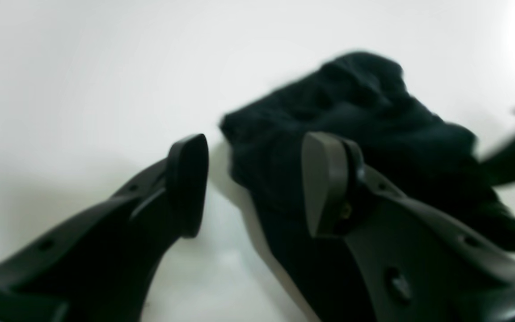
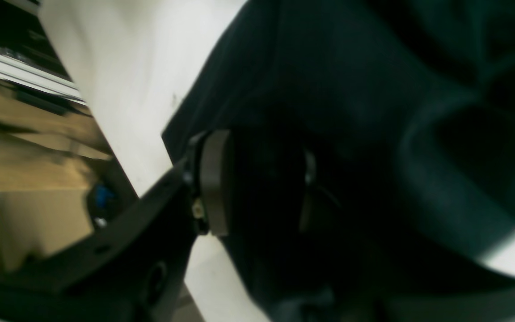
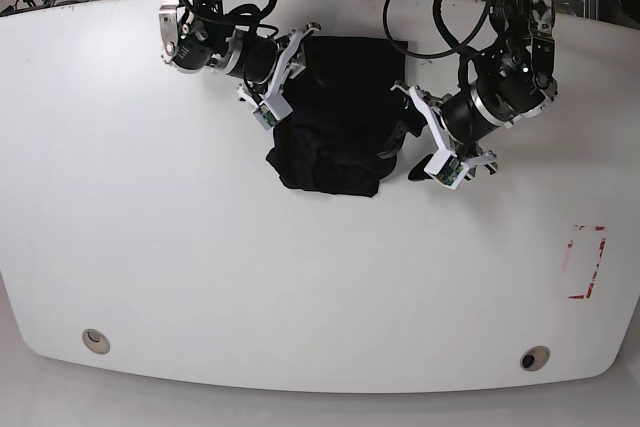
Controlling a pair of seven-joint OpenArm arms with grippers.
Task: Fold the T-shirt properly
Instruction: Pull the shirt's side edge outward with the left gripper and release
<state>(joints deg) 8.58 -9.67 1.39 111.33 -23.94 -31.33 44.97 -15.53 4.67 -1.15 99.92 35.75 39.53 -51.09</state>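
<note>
T-shirt (image 3: 335, 117): black cloth, bunched into a rumpled heap on the white table (image 3: 200, 277). It lies toward the far edge, about midway between the table's left and right ends. The far part lies flatter; the near part is rolled into a thick, uneven fold.

Right gripper (image 2: 257, 181): clenched on the T-shirt. The wrist view shows one pale finger pad (image 2: 215, 179) pressed against dark cloth that fills the gap to the opposite finger. In the base view this gripper sits at the heap's left side, toward the far edge.

Left gripper (image 1: 255, 183): released. Its jaws stand apart. One finger pad (image 1: 324, 179) lies over the T-shirt; the other hangs over bare table just beside the cloth edge. No cloth is pinched between them. In the base view it is at the heap's right side.

Table markings: a red rectangular outline (image 3: 587, 262) near the right edge, well apart from the T-shirt.

Table fittings: two round inserts near the front edge, one (image 3: 96, 340) toward the left corner, one (image 3: 535, 359) toward the right corner.
</note>
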